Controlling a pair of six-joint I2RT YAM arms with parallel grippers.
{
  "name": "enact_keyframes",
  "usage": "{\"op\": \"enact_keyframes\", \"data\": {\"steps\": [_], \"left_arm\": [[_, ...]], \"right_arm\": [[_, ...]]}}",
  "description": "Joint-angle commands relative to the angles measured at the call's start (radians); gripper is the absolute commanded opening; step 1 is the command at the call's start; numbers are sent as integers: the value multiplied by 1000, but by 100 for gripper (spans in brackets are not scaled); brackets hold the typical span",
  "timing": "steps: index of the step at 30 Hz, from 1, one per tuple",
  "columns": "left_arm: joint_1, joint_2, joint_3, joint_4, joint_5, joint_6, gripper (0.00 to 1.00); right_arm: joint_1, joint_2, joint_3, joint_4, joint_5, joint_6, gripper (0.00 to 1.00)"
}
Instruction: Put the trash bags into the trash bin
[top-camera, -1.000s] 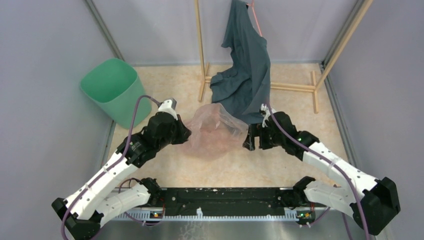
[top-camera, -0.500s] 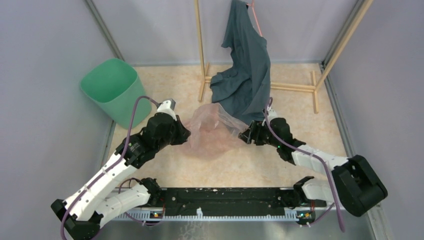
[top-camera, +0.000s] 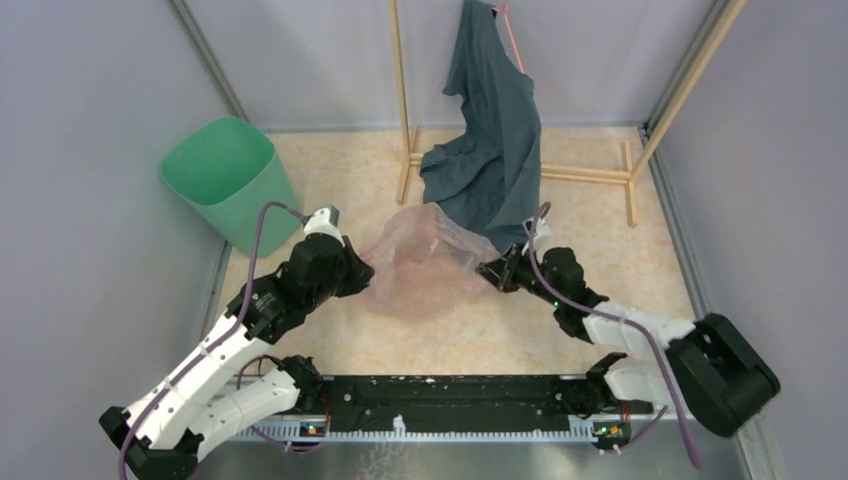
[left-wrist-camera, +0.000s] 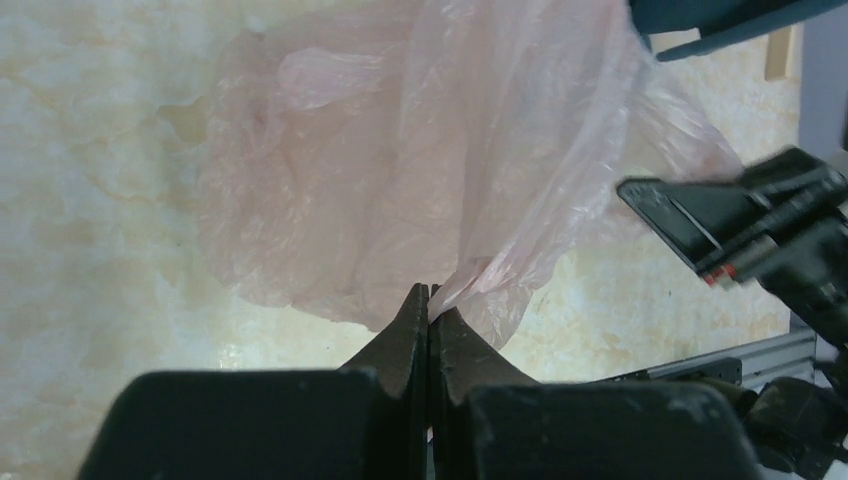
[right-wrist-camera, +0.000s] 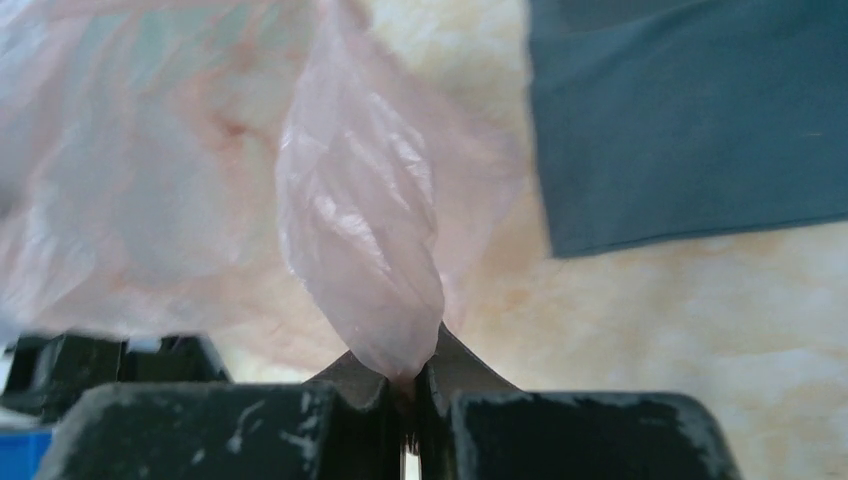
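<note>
The green trash bin (top-camera: 250, 212) stands near the far left corner of the table (top-camera: 600, 215), open mouth up and well apart from everything else.

To its right, the left gripper (top-camera: 366, 270) is pinched tight on the left edge of the pink trash bag (top-camera: 425, 262). From overhead this grip is hidden under the wrist. The left wrist camera shows it plainly: the left gripper (left-wrist-camera: 429, 300) has its jaws pressed together with a fold of the trash bag (left-wrist-camera: 400, 170) caught at the tips.

The bag spreads between the two arms in the middle of the table. Whether its underside rests on the surface is hard to tell from above.

At the bag's right edge, the right gripper (top-camera: 487, 271) is clamped as well. In the right wrist view a twisted bunch of the trash bag (right-wrist-camera: 360, 240) rises straight out of the closed right gripper (right-wrist-camera: 410, 385).

A dark teal garment (top-camera: 490, 150) hangs from a wooden rack (top-camera: 400, 90) at the far edge. Its lower hem overlaps the bag's far right corner from overhead, and the same garment (right-wrist-camera: 690, 110) fills the upper right of the right wrist view, near the pinch.
</note>
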Motion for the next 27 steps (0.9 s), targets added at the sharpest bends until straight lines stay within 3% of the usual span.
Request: {"op": "enact_keyframes", "data": {"steps": [1, 6, 9, 12, 15, 16, 17, 18, 20, 22, 24, 27], "left_arm": [[2, -27, -87, -36, -72, -118, 0], [18, 67, -102, 45, -39, -169, 0], [119, 224, 123, 53, -20, 6, 0], [292, 466, 662, -124, 80, 182, 0], [313, 653, 1371, -284, 140, 272, 0], [313, 660, 1500, -260, 191, 277, 0], [313, 617, 1517, -193, 241, 275, 0], [313, 538, 1418, -85, 270, 274, 0], [313, 298, 1025, 170, 238, 276, 0], [313, 109, 637, 296, 64, 250, 0], [313, 59, 371, 199, -66, 192, 0], [315, 131, 136, -28, -40, 28, 0]], "right_arm": [[168, -205, 21, -229, 137, -51, 0], [212, -183, 180, -443, 210, -95, 0], [212, -78, 434, -611, 213, -167, 0], [213, 25, 866, -900, 276, -288, 0], [287, 38, 1294, -1056, 344, -442, 0], [351, 26, 1384, -1058, 399, -517, 0], [403, 9, 1437, -1034, 410, -581, 0], [435, -13, 1447, -997, 379, -622, 0], [443, -63, 1377, -909, 322, -632, 0], [442, -107, 1209, -810, 357, -633, 0], [432, -107, 985, -754, 425, -612, 0], [391, -26, 758, -783, 399, -515, 0]]}}
